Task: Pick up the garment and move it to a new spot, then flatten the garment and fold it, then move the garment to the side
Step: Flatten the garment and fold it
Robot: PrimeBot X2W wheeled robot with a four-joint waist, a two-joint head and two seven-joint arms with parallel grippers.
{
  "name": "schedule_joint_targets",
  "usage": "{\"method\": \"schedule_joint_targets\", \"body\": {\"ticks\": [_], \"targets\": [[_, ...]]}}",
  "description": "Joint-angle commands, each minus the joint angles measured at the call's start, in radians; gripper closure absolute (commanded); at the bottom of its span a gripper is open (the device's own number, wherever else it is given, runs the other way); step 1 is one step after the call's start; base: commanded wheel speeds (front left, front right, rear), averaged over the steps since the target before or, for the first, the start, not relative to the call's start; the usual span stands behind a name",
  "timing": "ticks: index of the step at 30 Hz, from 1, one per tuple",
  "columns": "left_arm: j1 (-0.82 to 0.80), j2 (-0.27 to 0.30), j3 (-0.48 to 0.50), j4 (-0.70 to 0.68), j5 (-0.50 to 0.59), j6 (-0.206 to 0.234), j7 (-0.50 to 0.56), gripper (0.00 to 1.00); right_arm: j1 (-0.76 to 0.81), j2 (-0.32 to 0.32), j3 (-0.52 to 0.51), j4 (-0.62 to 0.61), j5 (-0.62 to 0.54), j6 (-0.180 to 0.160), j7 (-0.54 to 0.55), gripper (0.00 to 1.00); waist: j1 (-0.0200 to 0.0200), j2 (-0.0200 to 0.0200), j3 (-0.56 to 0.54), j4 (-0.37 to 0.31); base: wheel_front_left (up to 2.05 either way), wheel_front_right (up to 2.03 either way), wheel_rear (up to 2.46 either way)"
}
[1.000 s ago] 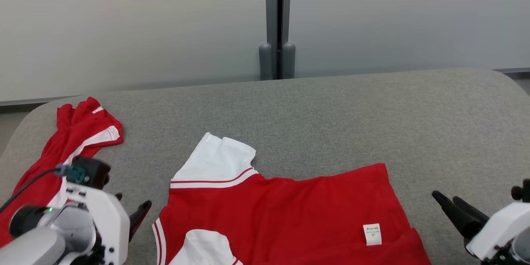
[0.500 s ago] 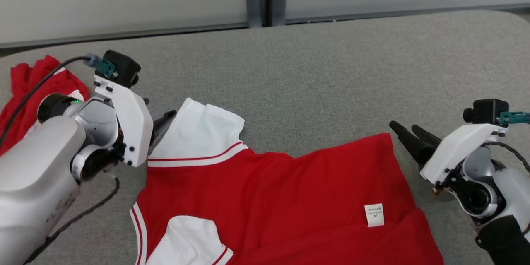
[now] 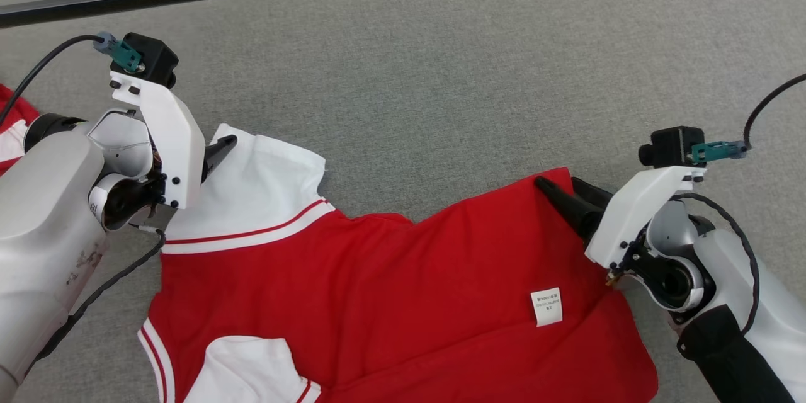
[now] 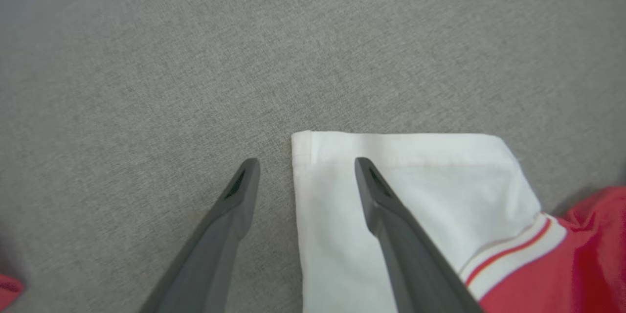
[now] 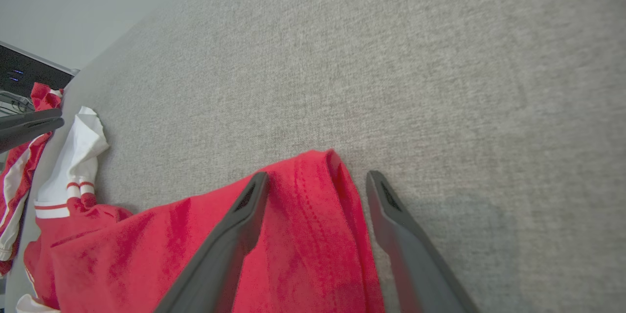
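Head view: the shirt (image 3: 390,289) lies spread by the tabletop's (image 3: 472,75) near edge. The left gripper (image 3: 219,151) and right gripper (image 3: 563,187) both gape, empty.

Left wrist view: the fingers (image 4: 376,190) straddle the sleeve's (image 4: 430,181) edge, so closing could catch one layer only.

Right wrist view: the bunched hem (image 5: 318,215) could slip out. Counted: two red garments, including the spare garment (image 5: 44,99) at the left edge, and two grippers.
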Motion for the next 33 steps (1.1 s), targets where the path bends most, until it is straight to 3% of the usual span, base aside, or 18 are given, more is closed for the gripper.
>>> {"method": "schedule_joint_targets", "body": {"ticks": [1, 9, 13, 16, 17, 18, 19, 20, 21, 33], "targets": [[-0.013, -0.004, -0.005, 0.01, -0.013, -0.006, 0.01, 0.0, -0.005, 0.002, 0.015, -0.006, 0.006, 0.002, 0.011, 0.0, 0.0, 0.0, 0.018, -0.021, 0.0, 0.0, 0.0], [-0.032, 0.005, -0.04, 0.033, -0.061, -0.008, 0.058, 0.0, -0.01, 0.002, 0.063, -0.038, 0.003, 0.002, 0.004, 0.0, 0.0, 0.0, 0.027, -0.047, 0.0, 0.0, 0.0], [-0.035, 0.007, -0.051, 0.067, -0.061, -0.008, 0.047, 0.0, -0.02, 0.005, 0.071, -0.04, 0.005, 0.001, -0.006, 0.2, 0.0, 0.0, 0.034, -0.05, 0.0, 0.0, 0.0], [-0.034, -0.001, -0.056, 0.085, -0.071, -0.007, 0.033, 0.0, -0.026, 0.005, 0.073, -0.035, 0.006, 0.002, -0.014, 0.21, 0.0, 0.0, 0.038, -0.049, 0.0, 0.0, 0.0], [-0.037, -0.003, -0.058, 0.088, -0.076, -0.007, 0.029, 0.0, -0.03, 0.005, 0.075, -0.033, 0.008, 0.002, -0.017, 0.27, 0.0, 0.0, 0.039, -0.048, 0.0, 0.0, 0.0], [-0.038, -0.004, -0.061, 0.089, -0.077, -0.007, 0.025, 0.0, -0.033, 0.005, 0.076, -0.032, 0.009, 0.001, -0.017, 0.49, 0.0, 0.0, 0.04, -0.047, 0.0, 0.0, 0.0], [-0.039, -0.006, -0.064, 0.091, -0.081, -0.007, 0.024, 0.41, -0.035, 0.004, 0.079, -0.03, 0.009, 0.002, -0.018, 0.6, 0.0, 0.0, 0.04, -0.046, 0.0, 0.0, 0.0], [-0.041, -0.007, -0.068, 0.09, -0.084, -0.007, 0.02, 0.89, -0.037, 0.003, 0.081, -0.029, 0.009, 0.002, -0.02, 0.96, 0.0, 0.0, 0.04, -0.045, 0.0, 0.0, 0.0], [-0.041, -0.007, -0.073, 0.089, -0.087, -0.007, 0.019, 1.0, -0.04, 0.002, 0.083, -0.027, 0.01, 0.002, -0.022, 1.0, 0.0, 0.0, 0.04, -0.044, 0.0, 0.0, 0.0], [-0.017, 0.027, -0.113, 0.039, -0.129, -0.007, -0.07, 1.0, -0.001, -0.026, 0.069, 0.001, 0.048, 0.002, -0.115, 1.0, 0.0, 0.0, -0.068, -0.002, 0.0, 0.0, 0.0]]}}
